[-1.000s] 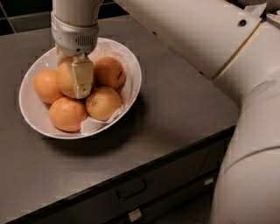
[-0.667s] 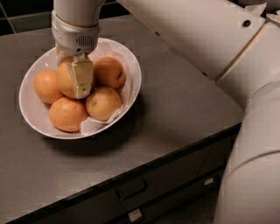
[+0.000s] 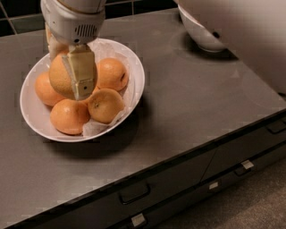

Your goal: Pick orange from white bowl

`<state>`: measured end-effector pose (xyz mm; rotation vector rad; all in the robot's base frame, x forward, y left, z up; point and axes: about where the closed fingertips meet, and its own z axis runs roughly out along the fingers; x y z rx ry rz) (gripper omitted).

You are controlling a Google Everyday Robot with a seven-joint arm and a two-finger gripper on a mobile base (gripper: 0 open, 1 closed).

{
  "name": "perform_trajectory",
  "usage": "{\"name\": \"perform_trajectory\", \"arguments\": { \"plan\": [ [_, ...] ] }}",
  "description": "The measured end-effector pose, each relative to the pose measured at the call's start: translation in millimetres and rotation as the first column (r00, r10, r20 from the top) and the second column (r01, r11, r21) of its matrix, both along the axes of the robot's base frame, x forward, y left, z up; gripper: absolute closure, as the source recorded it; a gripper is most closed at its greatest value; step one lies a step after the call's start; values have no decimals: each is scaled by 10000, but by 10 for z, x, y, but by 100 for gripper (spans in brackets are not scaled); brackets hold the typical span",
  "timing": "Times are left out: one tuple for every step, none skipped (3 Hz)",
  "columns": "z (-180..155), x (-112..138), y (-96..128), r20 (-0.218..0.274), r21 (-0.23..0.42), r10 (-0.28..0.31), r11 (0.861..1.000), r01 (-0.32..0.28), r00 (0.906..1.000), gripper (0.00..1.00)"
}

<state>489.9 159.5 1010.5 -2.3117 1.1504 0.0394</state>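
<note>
Now the tool [image 3: 71, 82], in the upper left of the frame, is squeezed tight on the big orange [image 3: 58, 78] in the white bowl [image 3: 31, 107] on the bench [image 3: 201, 103] — best lift straight up, slowly, so the other oranges [image 3: 105, 105] don't roll out.

One pincer [image 3: 73, 87] on one orange [image 3: 57, 77], four or maybe five others [image 3: 44, 89] [image 3: 69, 116] [image 3: 105, 105] [image 3: 111, 74], one white bowl [image 3: 30, 107], one smaller bowl [image 3: 201, 38].

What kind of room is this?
Probably a kitchen: a dark countertop, drawers with handles below it, dark wall tiles behind. The gripper is clamped on the orange at the white bowl of fruit.
</note>
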Motion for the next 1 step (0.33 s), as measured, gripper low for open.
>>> {"name": "perform_trajectory", "arguments": {
  "plan": [
    [0,0,0,0,0,0,10000,0,10000,100]
  ]
}}
